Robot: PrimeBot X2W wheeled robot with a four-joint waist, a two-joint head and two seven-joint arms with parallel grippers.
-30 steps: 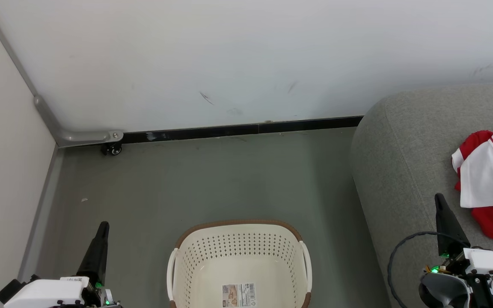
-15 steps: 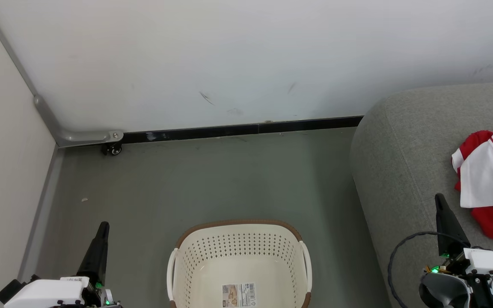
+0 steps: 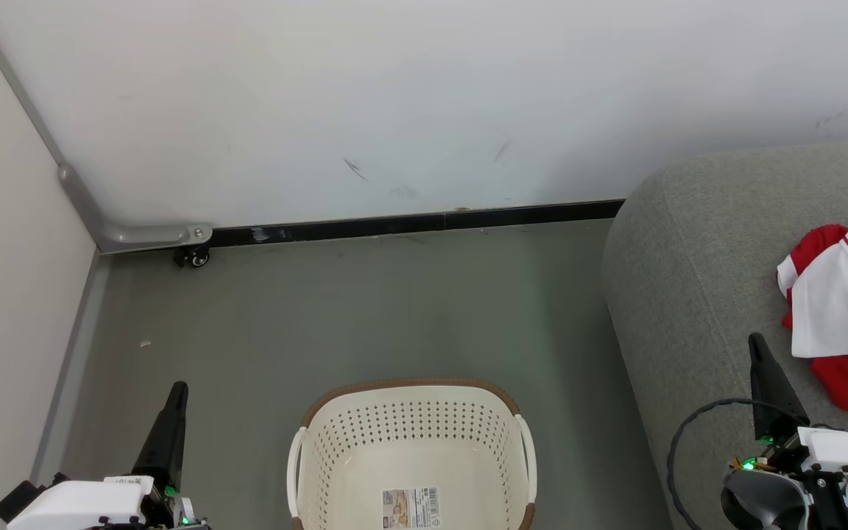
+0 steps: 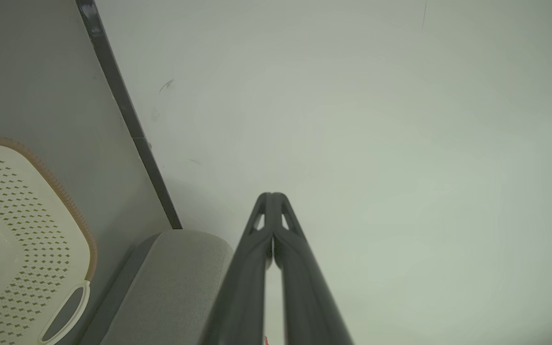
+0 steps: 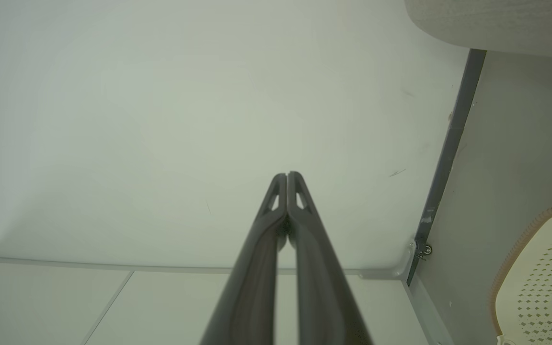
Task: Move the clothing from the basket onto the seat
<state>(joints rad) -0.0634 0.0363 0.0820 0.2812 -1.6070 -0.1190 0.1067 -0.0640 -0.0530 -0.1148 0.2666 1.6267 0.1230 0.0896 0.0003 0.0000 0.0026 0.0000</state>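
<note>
The red and white clothing (image 3: 847,313) lies bunched on the grey seat (image 3: 696,294) at the right edge of the head view. On the floor at the bottom centre stands the cream basket (image 3: 413,427), with a label sticker on its bare bottom and no garment inside. My left gripper (image 3: 177,389) is shut, left of the basket, holding nothing. Over the seat's front part my right gripper (image 3: 755,340) is shut and holds nothing, just left of the clothing. In the wrist views the left gripper (image 4: 272,195) and the right gripper (image 5: 287,174) show fingertips pressed together in the air, with the wall behind.
A white wall (image 3: 424,103) with a black skirting strip (image 3: 417,219) closes the far side. A side wall (image 3: 4,294) stands at the left, with a small caster (image 3: 194,257) in the corner. Grey floor (image 3: 365,309) lies between basket and wall.
</note>
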